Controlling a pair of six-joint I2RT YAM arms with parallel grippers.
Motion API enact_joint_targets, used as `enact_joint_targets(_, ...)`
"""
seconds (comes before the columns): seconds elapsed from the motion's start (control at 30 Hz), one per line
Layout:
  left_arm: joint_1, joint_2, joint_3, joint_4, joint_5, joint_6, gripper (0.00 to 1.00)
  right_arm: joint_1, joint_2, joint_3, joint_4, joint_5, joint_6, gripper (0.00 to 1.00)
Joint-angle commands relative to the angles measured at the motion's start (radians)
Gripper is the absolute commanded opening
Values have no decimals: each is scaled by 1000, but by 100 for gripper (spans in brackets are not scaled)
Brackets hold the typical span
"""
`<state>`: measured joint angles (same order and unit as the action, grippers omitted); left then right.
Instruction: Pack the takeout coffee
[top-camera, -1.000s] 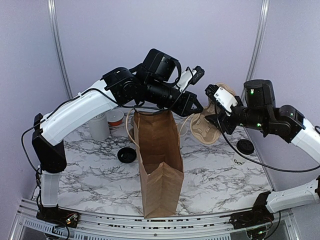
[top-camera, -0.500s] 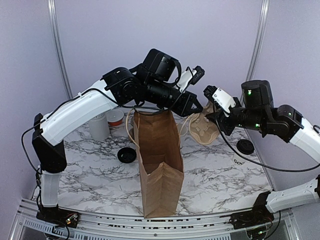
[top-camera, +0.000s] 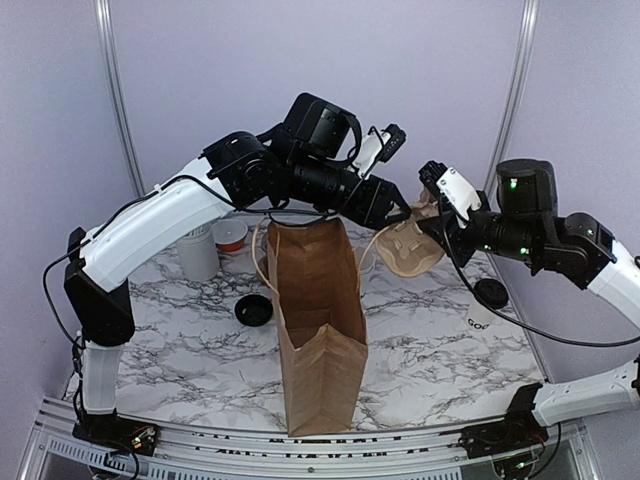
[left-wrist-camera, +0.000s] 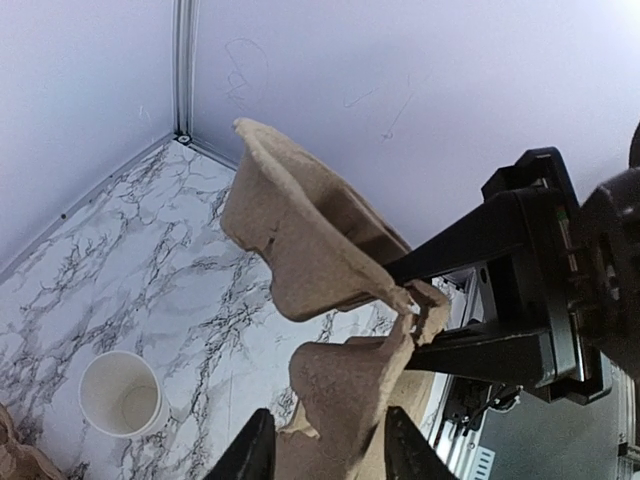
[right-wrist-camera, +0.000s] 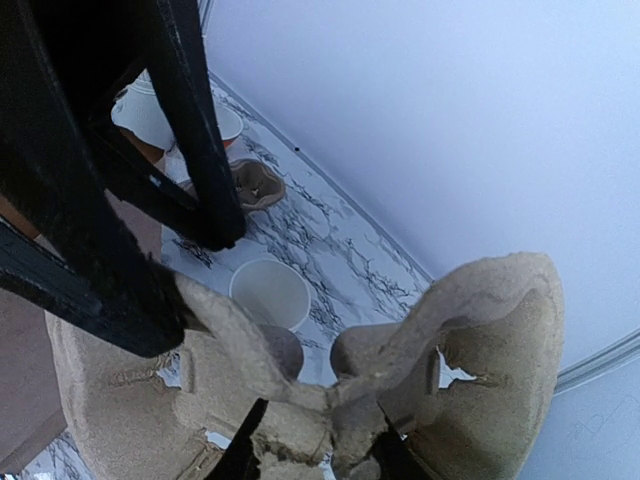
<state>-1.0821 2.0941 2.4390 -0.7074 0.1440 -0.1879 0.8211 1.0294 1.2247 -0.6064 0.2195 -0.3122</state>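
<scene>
A brown paper bag (top-camera: 320, 320) is seen standing upright and open-topped at the middle of the marble table (top-camera: 430, 350). Just to the right of its mouth, a moulded pulp cup carrier (top-camera: 408, 250) is held in the air, tilted, between the two arms. In the left wrist view the left gripper (left-wrist-camera: 328, 430) is seen with its fingers on either side of one wall of the carrier, and they are opening, though the contact itself is cut off by the lower edge of the frame. The right gripper (right-wrist-camera: 310, 440) is clamped on the opposite rim of the carrier, its black fingers being shown pinched on the torn pulp edge in the left wrist view. The takeout coffee (top-camera: 489, 295), black dome lid on, is left standing on the table near the right edge, under the right arm and well apart from the bag. A lidless white cup (top-camera: 198, 252) is placed at the back left, and a loose black lid (top-camera: 254, 310) lies left of the bag.
</scene>
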Motion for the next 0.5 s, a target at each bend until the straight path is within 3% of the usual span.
enact_joint_targets(0.0,-3,-33,25,30,-44,-7,47,5,-24,-17,54,15,46,25)
enact_joint_targets(0.27,5,-84,22,71,-106,-24,69,6,-44,-37,82,31,69,25)
enact_joint_targets(0.47,12,-146,-4,95,-192,-61,74,4,-50,-47,103,44,91,26)
